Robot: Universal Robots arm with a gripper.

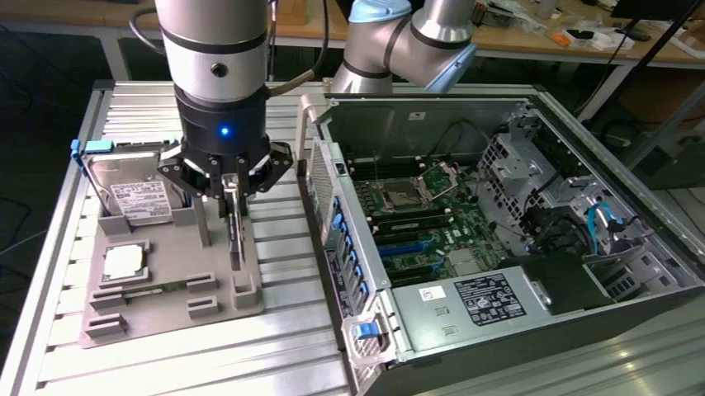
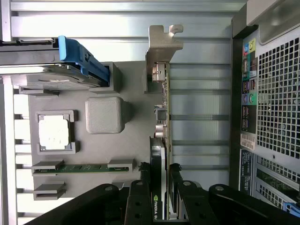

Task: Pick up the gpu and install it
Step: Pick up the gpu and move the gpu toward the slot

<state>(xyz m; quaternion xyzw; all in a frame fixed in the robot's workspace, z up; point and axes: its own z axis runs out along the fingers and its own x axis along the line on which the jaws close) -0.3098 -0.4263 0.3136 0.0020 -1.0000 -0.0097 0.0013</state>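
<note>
The gpu (image 1: 236, 243) is a thin dark card with a silvery bracket, held on edge above the grey holder (image 1: 165, 318) on the exterior view's left. My gripper (image 1: 229, 188) is straight above it, one finger on each face of the card's upper edge. In the wrist view the black fingers (image 2: 140, 197) press both sides of the gpu (image 2: 161, 117) near its fan end, and the gripper (image 2: 161, 190) is shut on it. The card now hangs above the holder.
The holder carries a hard drive with a blue frame (image 1: 134, 196), a processor chip (image 1: 124, 262) and a green memory stick (image 1: 154, 289). An open computer case (image 1: 617, 247) with its motherboard (image 1: 424, 223) lies on the exterior view's right, close beside the holder.
</note>
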